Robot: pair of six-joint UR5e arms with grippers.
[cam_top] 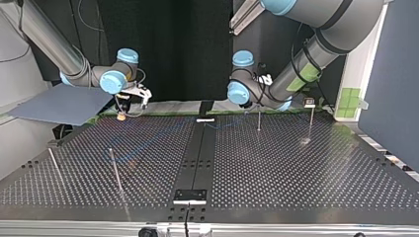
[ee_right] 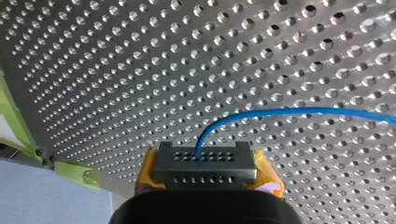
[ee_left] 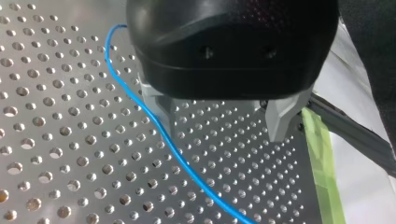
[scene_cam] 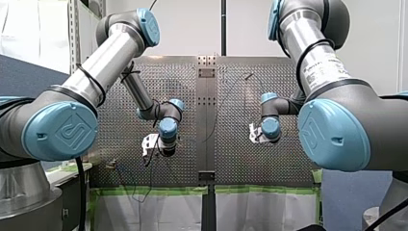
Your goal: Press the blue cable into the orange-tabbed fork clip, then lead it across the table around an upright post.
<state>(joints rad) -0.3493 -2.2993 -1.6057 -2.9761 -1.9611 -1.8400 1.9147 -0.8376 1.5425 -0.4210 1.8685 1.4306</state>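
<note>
A: Right gripper (ee_right: 204, 164)?

B: Yellow pads (ee_right: 267, 173) apart, holding a grey block with holes. The blue cable (ee_right: 280, 112) comes out between them, rises a little, then bends off sideways ahead of the gripper, low over the perforated table (ee_right: 116, 70).

A: Left gripper (ee_left: 219, 119)?

B: Metal fingers (ee_left: 279, 116) spread wide, nothing between them. The cable runs close past one finger and on ahead of the gap, lying loose and not gripped.

A: The clip?

B: I can't make out the orange-tabbed fork clip in any view, so I can't call the cable seated.

A: Routing?

B: The upright posts (cam_top: 258, 120) are bare as far as I can see; the nearest one stands close by the left gripper. No loop of cable round any of them.

A: Progress, then?

B: Early, I judge. One end is in hand and the slack lies on the table — pressing into the clip and the lead round a post both look yet to do.
</note>
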